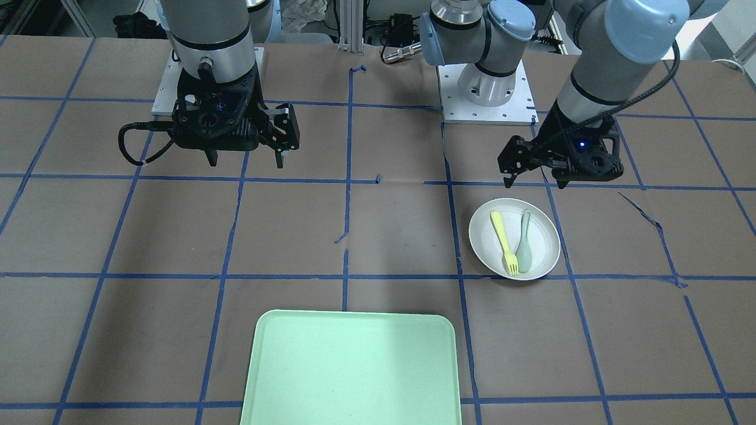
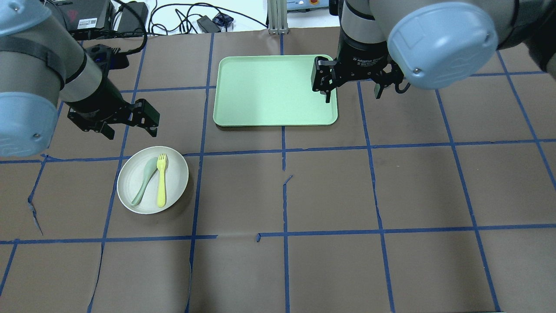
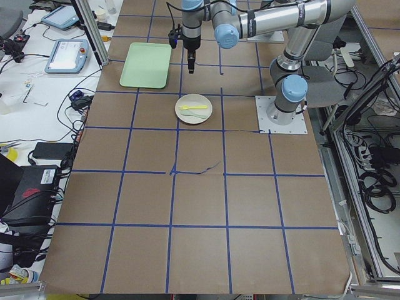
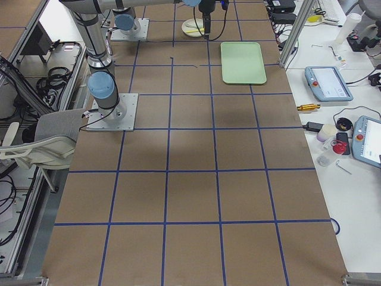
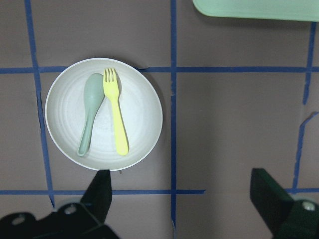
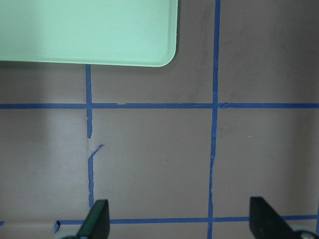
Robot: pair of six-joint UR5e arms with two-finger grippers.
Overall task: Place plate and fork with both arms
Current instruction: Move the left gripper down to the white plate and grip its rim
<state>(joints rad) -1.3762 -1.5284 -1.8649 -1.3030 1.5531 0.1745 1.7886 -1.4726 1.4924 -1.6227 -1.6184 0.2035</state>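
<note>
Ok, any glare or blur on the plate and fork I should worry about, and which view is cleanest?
Left wrist view is cleanest: plate and fork sharp, evenly lit, just a soft shadow off the plate's right rim; fingers of the left gripper are dark and blurry at the bottom edge. Front-facing view: a washed-out bright patch on the tray. Side views: fork too small for detail.

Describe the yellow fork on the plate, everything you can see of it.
The fork is slim, plain yellow and looks like plastic, with short tines and a rounded handle end. It lies flat inside the white plate, tines pointing away from the robot. The grey-green spoon lies close beside it, their heads nearly meeting; whether they touch is unclear. Nothing grips it.
</note>
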